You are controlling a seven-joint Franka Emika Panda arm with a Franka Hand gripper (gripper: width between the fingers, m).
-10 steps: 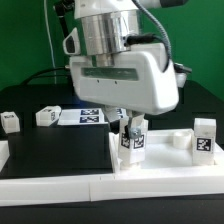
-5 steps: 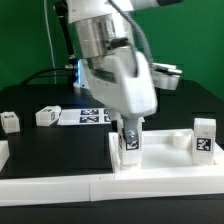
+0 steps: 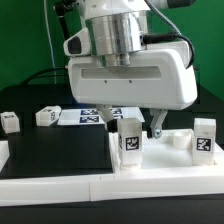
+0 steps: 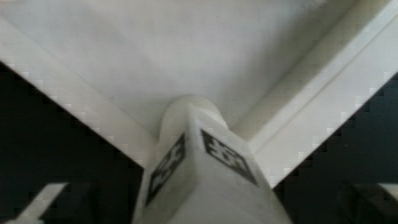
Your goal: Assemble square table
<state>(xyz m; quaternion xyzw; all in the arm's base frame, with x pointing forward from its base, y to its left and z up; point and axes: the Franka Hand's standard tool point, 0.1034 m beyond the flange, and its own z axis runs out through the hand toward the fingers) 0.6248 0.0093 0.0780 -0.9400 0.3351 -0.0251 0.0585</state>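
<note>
Rotated from edge-on to broadside since the earlier frame, the tool stands released, fingers apart around one upright leg at a corner of the one tabletop. Legs number four: a second leg upright by the opposite rim, a third leg and fourth leg on the bench, open surface before them.

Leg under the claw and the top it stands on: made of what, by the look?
Leg: likely white plastic, matte; even colour, no grain, black-white tag on its face. Top: same matte white, rim seemingly one piece with the floor, so probably moulded plastic. Too blurry to be sure.
</note>
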